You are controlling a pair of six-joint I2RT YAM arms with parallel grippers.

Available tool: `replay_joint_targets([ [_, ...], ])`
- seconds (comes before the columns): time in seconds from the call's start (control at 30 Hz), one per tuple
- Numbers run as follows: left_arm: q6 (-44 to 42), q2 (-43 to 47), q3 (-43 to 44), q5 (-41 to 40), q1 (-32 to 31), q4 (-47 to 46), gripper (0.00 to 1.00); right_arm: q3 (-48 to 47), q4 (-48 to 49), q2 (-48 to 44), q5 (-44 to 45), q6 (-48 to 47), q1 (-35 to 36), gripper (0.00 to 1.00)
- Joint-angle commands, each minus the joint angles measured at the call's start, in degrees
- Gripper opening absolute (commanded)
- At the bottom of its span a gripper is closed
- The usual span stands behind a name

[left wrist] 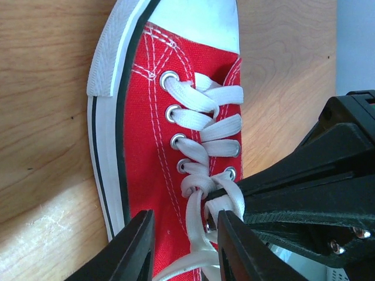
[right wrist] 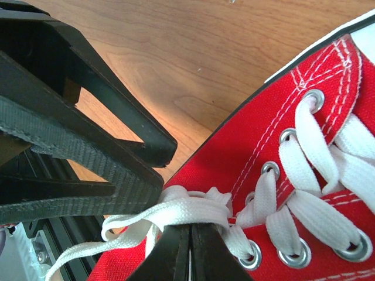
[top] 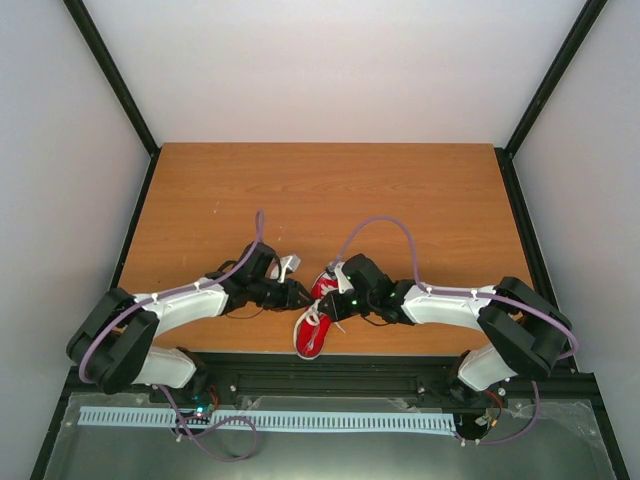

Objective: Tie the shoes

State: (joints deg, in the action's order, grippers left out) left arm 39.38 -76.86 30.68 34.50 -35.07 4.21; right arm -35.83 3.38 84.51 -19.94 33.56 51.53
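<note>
Both arms bend inward, wrists low over the red sneaker (top: 311, 328) at the near edge of the table (top: 300, 190). The left gripper (left wrist: 186, 218) is partly open, straddling a white lace (left wrist: 193, 228). The right gripper (right wrist: 190, 231) is closed at the lace crossing; any pinched strand is hidden. Both wrist views cut off the heel.

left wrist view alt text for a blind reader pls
A red canvas sneaker with a white toe cap and white laces lies on a wooden table. The left claw straddles a loose lace strand, jaws apart; the right claw reaches in from the right, its closed tip at the laces.
</note>
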Motion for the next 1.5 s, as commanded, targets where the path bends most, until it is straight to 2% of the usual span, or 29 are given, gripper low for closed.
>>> replay_joint_targets([
  [0.0, -1.27, -1.06, 2.62, 2.32, 0.44, -1.52, 0.30, 0.23, -0.02, -0.65, 1.22, 0.03, 0.50, 0.03],
  [0.17, -1.11, -2.18, 2.72, 2.63, 0.44, -1.84, 0.26, 0.15, -0.13, -0.53, 1.30, 0.08, 0.50, 0.03],
  [0.4, -0.98, -3.46, 2.63, 4.12, 0.44, -3.51, 0.25, 0.07, -0.15, -0.49, 1.23, 0.00, 0.50, 0.03],
  [0.87, -0.88, -4.62, 3.16, 5.57, 0.44, -5.18, 0.35, -0.13, -0.04, -0.30, 0.81, -0.25, 0.50, 0.03],
  [1.47, 0.82, -4.35, 2.32, 6.14, 0.44, -7.86, 0.40, 0.06, 0.05, -0.05, 0.37, -0.25, 0.50, 0.03],
])
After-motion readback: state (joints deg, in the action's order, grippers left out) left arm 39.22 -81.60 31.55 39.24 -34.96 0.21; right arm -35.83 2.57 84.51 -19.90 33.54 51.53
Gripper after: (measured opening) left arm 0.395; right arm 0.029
